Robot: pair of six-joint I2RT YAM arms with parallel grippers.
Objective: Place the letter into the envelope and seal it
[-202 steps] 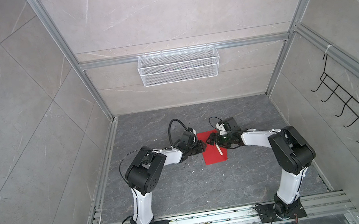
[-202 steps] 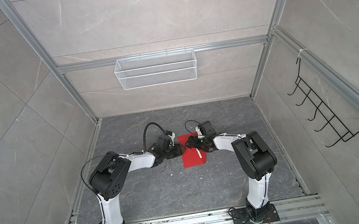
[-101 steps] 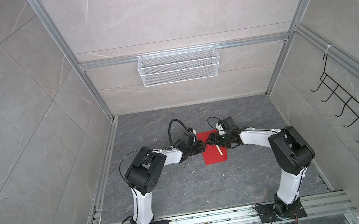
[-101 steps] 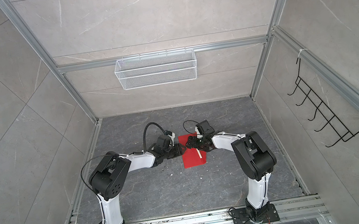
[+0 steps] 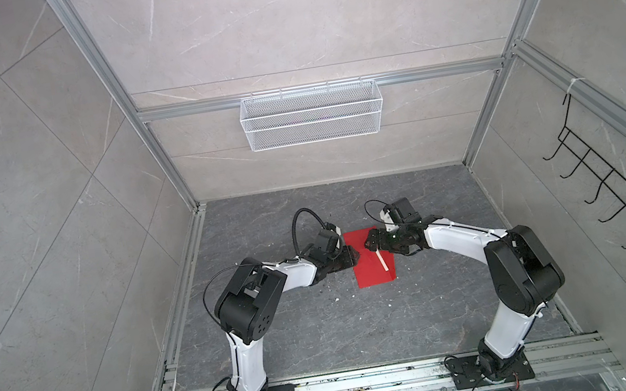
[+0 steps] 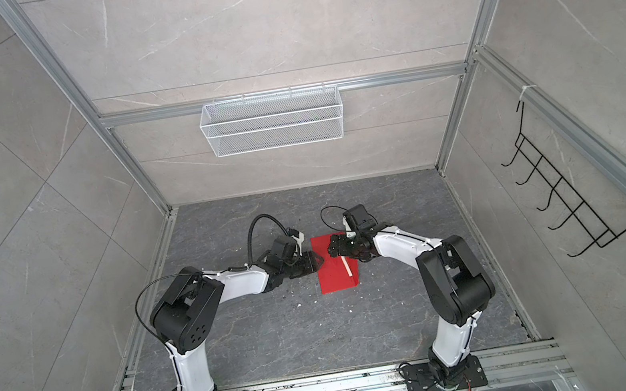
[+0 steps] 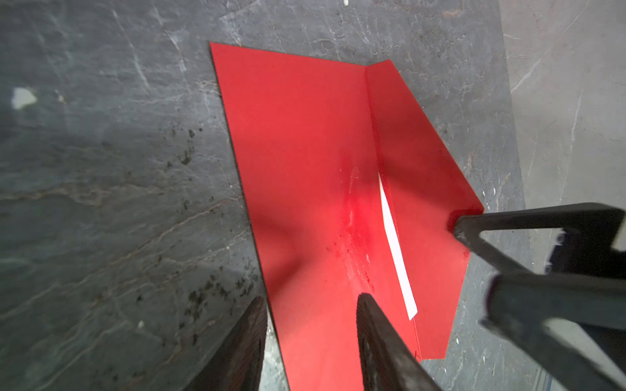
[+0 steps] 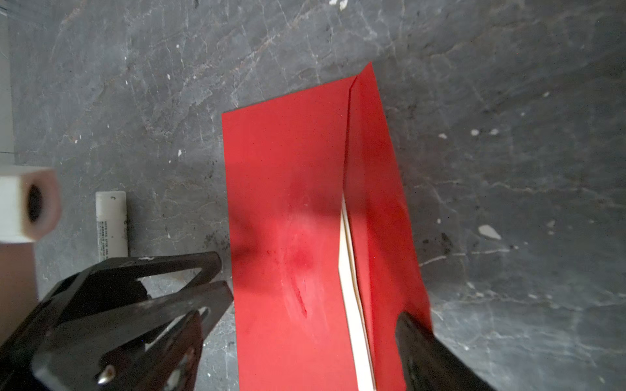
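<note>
The red envelope (image 5: 367, 274) lies flat on the grey tabletop (image 5: 323, 329). It is in the middle of both top views, between the two arms. Its flap (image 7: 423, 169) stands up a little and is not folded down. A thin pale strip peeks out at the mouth, under the flap. I think that is the edge of the letter (image 8: 348, 287), but so little shows that I cannot be sure. The rest is tucked inside.

The left hand (image 7: 311, 299) is spread part way. One finger is over the envelope's long edge and one is beside it on the tabletop, so it pinches nothing. The right hand (image 5: 371, 243) is spread wide. One of its fingers touches the tip of the flap, and it holds nothing.

The putting-in step looks nearly done. Next, the pale edge should be pushed all the way in. Then the flap must be folded flat and pressed. A white glue stick (image 8: 111, 225) lies just beside the envelope, ready for sealing.
</note>
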